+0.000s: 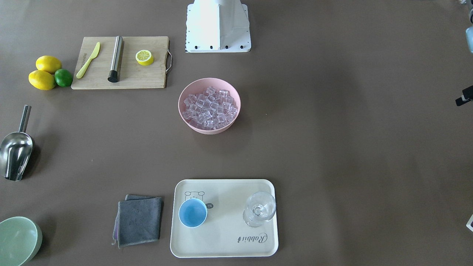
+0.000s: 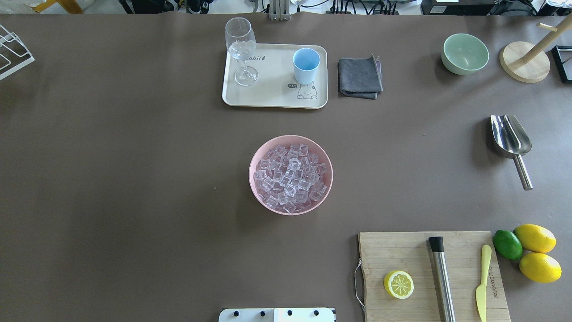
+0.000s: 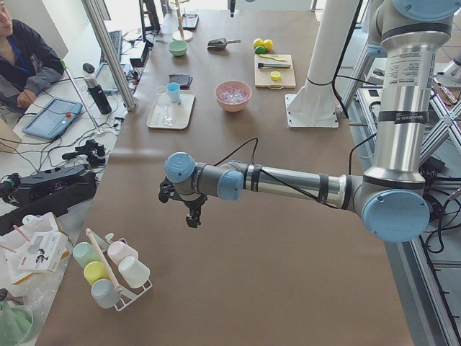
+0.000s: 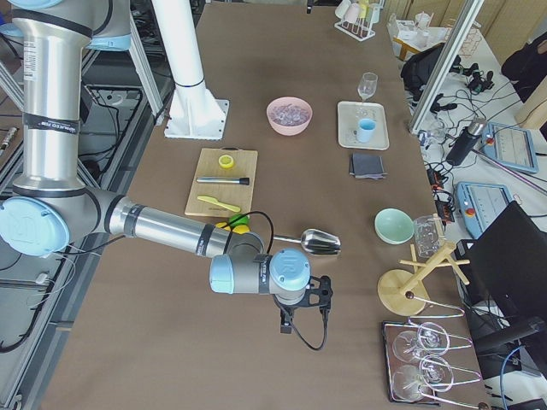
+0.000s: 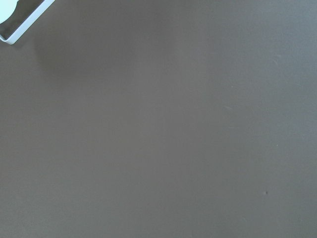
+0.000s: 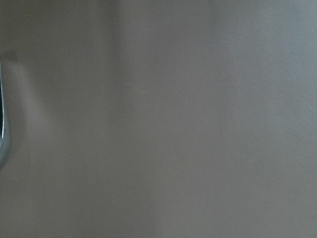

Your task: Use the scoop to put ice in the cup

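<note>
Brown table (image 2: 134, 179), centre: small clear ice cubes (image 2: 290, 176) fill a round pink bowl (image 2: 250, 174). Shiny steel scoop (image 2: 509, 136) lies apart, robot's right. Small light-blue cup (image 2: 306, 65) stands on cream tray (image 2: 272, 96). Left gripper (image 3: 193, 216) and right gripper (image 4: 286, 323): open, empty.

Brown table (image 2: 134, 179), pink bowl (image 1: 209, 130), tray (image 2: 272, 89), grey cloth (image 2: 359, 77), scoop (image 2: 511, 137), green bowl (image 2: 462, 70), cutting board (image 2: 393, 250), lemons (image 2: 535, 238), lime (image 2: 507, 244)

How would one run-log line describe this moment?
shiny steel scoop: on table, untouched | clear ice cubes: in pink bowl | light-blue cup: empty, on cream tray
</note>
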### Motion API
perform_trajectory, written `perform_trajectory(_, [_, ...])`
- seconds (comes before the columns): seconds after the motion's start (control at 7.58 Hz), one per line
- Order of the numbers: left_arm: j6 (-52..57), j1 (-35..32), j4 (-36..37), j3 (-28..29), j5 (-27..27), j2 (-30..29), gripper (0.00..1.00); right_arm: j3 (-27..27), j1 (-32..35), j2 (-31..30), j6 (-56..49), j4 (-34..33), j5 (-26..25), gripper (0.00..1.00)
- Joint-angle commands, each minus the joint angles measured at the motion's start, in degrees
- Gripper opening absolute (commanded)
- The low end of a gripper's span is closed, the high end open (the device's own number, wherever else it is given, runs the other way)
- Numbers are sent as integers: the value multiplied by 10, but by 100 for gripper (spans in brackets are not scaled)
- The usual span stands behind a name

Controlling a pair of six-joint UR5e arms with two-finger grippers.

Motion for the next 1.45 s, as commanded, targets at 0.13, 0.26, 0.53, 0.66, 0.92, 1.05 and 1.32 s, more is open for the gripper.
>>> perform_trajectory(0.13, [-4, 63, -48, -15, 3, -51, 98, 13, -117, 36, 236, 104, 7, 100])
perform_trajectory(0.26, [-4, 87, -43, -39, 9, -53, 98, 29, -140, 47, 270, 101, 6, 100])
perform_trajectory(0.53, [-17, 154, -43, -70, 43, -72, 98, 33, -175, 61, 289, 99, 10, 100])
perform_trajectory(0.66, [-74, 194, -44, -88, 63, -80, 98, 37, -193, 61, 292, 89, 15, 100])
perform_trajectory(0.92, [-102, 247, -48, -106, 94, -122, 98, 94, -229, 61, 294, -7, 12, 100])
perform_trajectory(1.05, [-99, 259, -82, -104, 91, -125, 98, 105, -250, 58, 294, -23, 6, 100])
perform_trajectory(1.32, [-98, 287, -158, -106, 86, -125, 98, 103, -275, 46, 288, -24, -20, 100])
